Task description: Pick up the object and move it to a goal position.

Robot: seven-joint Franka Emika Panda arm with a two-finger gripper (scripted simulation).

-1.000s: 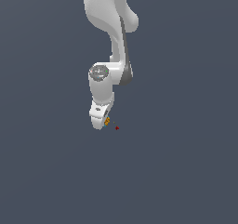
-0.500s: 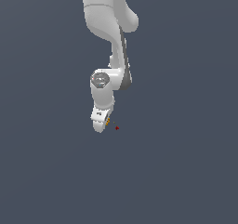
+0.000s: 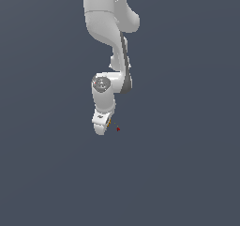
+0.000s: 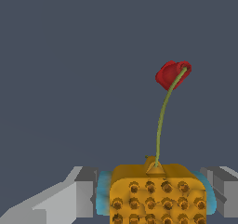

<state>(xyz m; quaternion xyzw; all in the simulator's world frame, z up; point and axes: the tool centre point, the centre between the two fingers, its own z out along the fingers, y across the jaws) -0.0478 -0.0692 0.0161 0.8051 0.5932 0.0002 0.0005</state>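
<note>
The object [image 4: 157, 193] is an orange bumpy block with teal rounds on both sides. In the wrist view it sits between my two fingers [image 4: 86, 196], which press against the teal rounds. My gripper [image 4: 155, 197] is shut on it. A thin green stalk rises from the block to a red blob [image 4: 172, 74]. In the exterior view only an orange sliver of the object [image 3: 108, 123] shows beside my gripper [image 3: 101, 128]. The red blob, a tiny dark-red dot [image 3: 117, 129], lies just to the exterior view's right of the gripper.
The white arm [image 3: 110, 42] hangs down from the top of the exterior view. A plain dark grey-blue ground surrounds it.
The hand has dropped slightly and now covers most of the orange block, which showed more plainly a second ago. The red dot has stayed in place.
</note>
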